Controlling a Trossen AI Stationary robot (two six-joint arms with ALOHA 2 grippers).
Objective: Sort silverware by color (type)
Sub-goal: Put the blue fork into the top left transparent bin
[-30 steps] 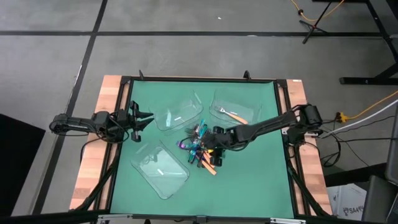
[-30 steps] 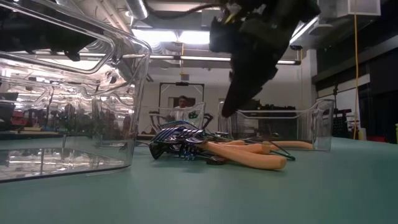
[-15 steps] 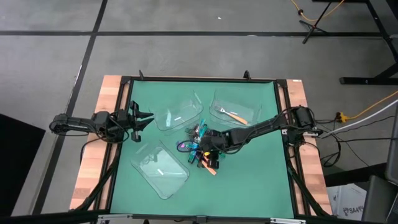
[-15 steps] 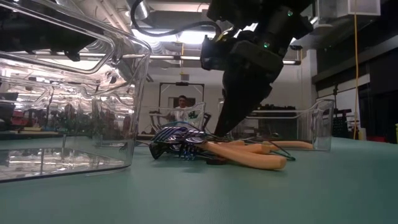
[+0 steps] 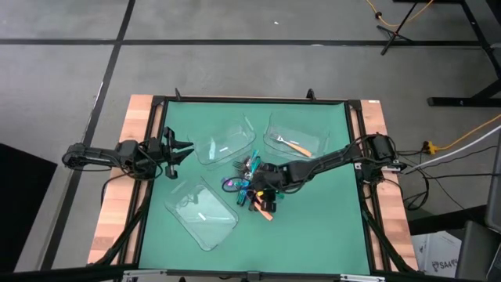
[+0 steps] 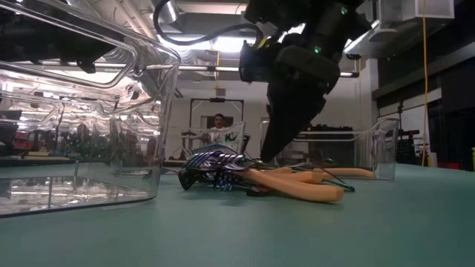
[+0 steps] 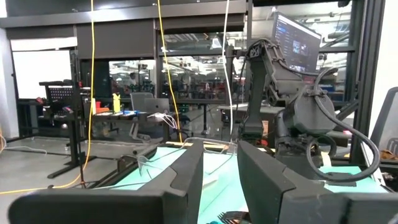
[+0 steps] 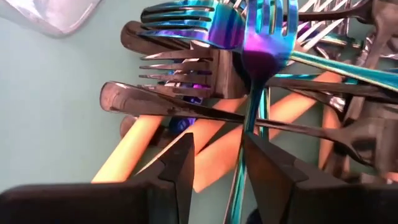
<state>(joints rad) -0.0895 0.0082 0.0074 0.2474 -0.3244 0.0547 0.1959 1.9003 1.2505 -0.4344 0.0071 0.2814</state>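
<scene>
Silverware [image 5: 252, 188] lies heaped at frame centre; the right gripper [image 5: 261, 182], arm stretched leftward, hovers over it, fingers parted, holding nothing. Left gripper [image 5: 182, 149] waits mid-left, parted, empty.

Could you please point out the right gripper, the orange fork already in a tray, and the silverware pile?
right gripper [image 5: 255, 186], high view, fingertips over the pile.
orange fork [image 5: 297, 146], high view, its handle.
silverware pile [image 6: 215, 169], low view, iridescent fork heads.

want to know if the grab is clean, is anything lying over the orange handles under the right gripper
Yes. The right gripper is open just above the pile, but a dark fork and an iridescent fork lie across the orange handles, so they sit in the way.
</scene>
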